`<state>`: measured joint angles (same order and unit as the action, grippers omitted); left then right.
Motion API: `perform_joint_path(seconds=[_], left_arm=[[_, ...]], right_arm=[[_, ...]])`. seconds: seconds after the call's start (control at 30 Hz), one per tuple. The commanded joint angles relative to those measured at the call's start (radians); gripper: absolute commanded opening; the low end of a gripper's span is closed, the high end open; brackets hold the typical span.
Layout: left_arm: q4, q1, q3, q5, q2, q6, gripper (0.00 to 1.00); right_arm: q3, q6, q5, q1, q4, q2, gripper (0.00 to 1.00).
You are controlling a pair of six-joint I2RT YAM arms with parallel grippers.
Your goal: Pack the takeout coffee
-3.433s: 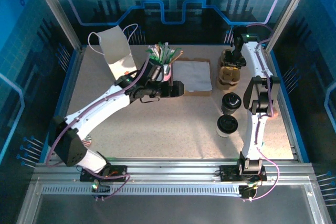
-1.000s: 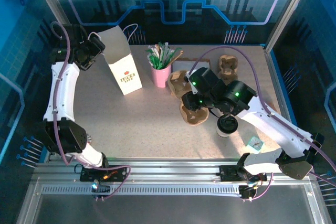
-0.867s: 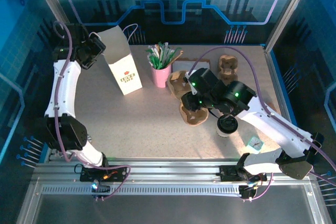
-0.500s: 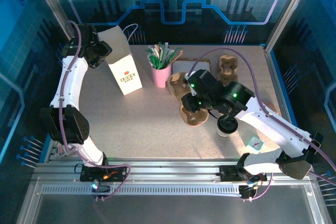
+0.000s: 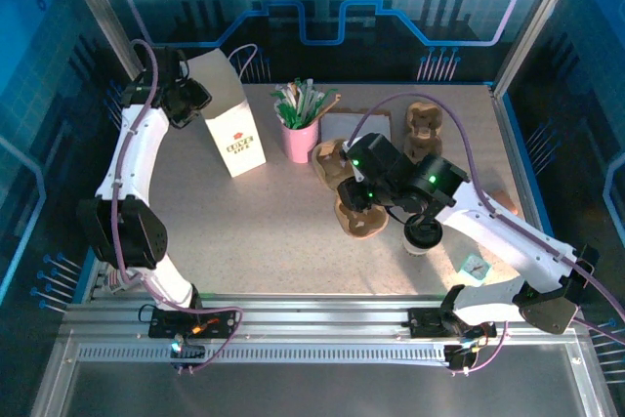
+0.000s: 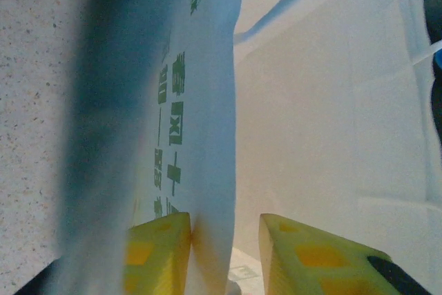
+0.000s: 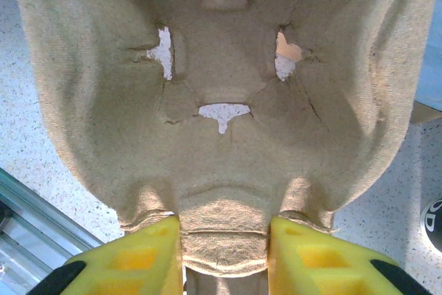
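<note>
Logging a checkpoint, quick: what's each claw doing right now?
Left claw: open, straddling the paper bag wall.
Right claw: closed on the cup carrier.

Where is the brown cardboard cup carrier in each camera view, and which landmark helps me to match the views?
Top external: the cup carrier is right of centre, under the right gripper.
Right wrist: the cup carrier takes the upper and middle picture, its near edge pinched between the yellow fingers.
Left wrist: this camera faces the white paper bag instead.
Shared landmark: the speckled table, seen in all three views.
</note>
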<state>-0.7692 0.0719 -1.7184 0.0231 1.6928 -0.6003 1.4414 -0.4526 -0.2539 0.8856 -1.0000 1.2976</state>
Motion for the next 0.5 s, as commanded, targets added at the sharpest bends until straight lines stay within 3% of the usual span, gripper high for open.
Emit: perform_joint_path(seconds=[0.0, 0.33, 0.47], left_arm=[[0.008, -0.009, 0.028, 0.01, -0.049, 0.012, 0.29], [-0.04, -0.034, 0.075, -0.012, -0.157, 0.005, 0.0], [-0.059, -0.061, 0.12, -0.02, -0.238, -0.005, 0.0]], right_arm=[[-0.009, -0.008, -0.004, 0.017, 0.021, -0.021, 0.32], [-0.034, -0.008, 0.001, 0.015, 0.027, -0.028, 0.32], [-0.04, -0.006, 0.001, 0.016, 0.027, -0.03, 0.32]])
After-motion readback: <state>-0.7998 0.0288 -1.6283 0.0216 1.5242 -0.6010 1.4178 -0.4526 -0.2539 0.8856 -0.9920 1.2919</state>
